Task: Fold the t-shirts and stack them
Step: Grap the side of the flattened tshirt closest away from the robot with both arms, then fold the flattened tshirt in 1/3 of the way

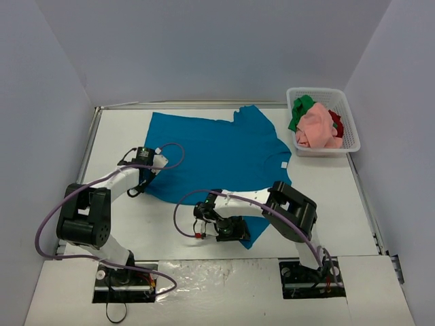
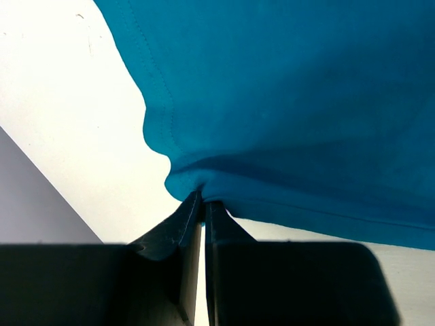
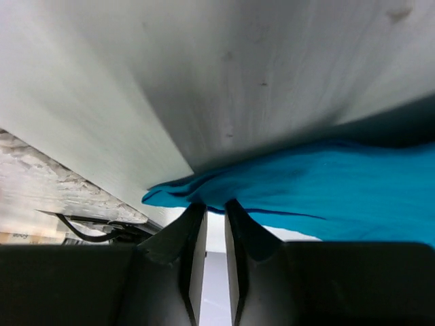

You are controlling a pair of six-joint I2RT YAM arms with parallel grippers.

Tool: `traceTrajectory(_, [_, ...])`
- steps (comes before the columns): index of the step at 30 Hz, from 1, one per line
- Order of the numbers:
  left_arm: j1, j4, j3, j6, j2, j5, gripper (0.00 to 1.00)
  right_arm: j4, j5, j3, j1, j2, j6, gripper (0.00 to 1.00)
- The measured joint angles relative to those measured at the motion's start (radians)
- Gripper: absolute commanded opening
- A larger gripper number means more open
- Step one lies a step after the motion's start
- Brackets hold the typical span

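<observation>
White table (image 1: 115, 136), low left end effector (image 2: 202, 200) pinching teal-blue t-shirt (image 1: 217, 153), right end effector (image 3: 215, 204) unclear

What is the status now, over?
Left gripper shut on teal shirt hem. Right gripper at its near edge, jaws narrow, grip unclear. It lies spread on table. Basket far right, clear of both arms.

I logged the white table (image 1: 326, 193) as carrying the spread teal-blue t-shirt (image 1: 217, 153) and, far right, a mesh basket (image 1: 325, 151).
</observation>
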Motion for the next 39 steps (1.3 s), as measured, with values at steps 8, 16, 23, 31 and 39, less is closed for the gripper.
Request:
traceTrajectory(8, [0.0, 0.001, -0.008, -0.002, -0.019, 0.002, 0.02, -0.022, 0.033, 0.009, 0.009, 0.02, 0.01, 0.0])
traceTrajectory(16, [0.0, -0.003, -0.011, -0.002, -0.021, 0.004, 0.02, 0.006, 0.023, -0.026, -0.009, -0.019, 0.013, 0.0])
traceTrajectory(23, [-0.009, -0.048, -0.013, 0.014, -0.095, 0.038, 0.02, 0.049, -0.034, -0.025, -0.182, -0.13, -0.022, 0.0])
traceTrajectory(31, [-0.072, -0.141, -0.043, 0.046, -0.269, 0.061, 0.02, -0.016, -0.057, -0.002, -0.363, -0.358, -0.087, 0.0])
traceTrajectory(39, [-0.095, -0.217, -0.066, 0.048, -0.356, 0.055, 0.02, -0.07, -0.075, -0.002, -0.463, -0.365, -0.133, 0.0])
